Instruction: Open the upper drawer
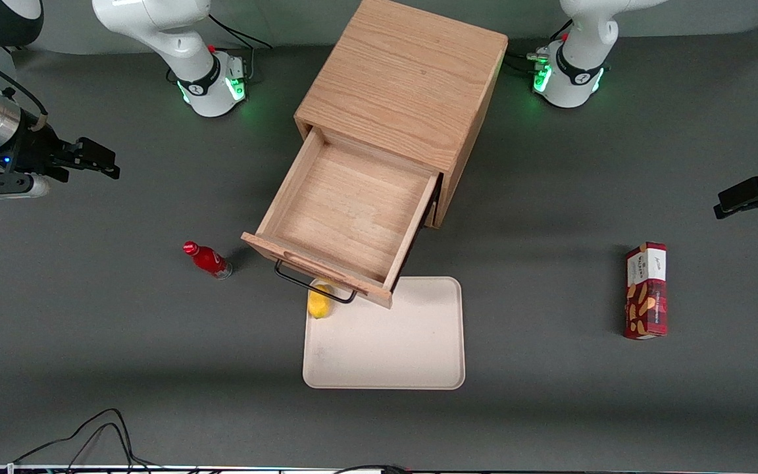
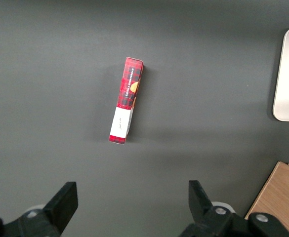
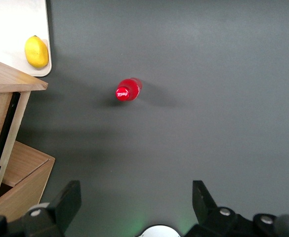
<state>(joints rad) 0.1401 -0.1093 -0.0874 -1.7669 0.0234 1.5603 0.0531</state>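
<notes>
Your gripper (image 1: 99, 161) hangs wide open and empty toward the working arm's end, well apart from the upper drawer (image 1: 346, 217), already pulled fully out.

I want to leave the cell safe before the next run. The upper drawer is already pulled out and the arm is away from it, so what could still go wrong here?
The upper drawer juts over the tray and lemon, so they would be awkward to reach. The red bottle stands beside the drawer front; the open gripper could tip it when returning.
</notes>
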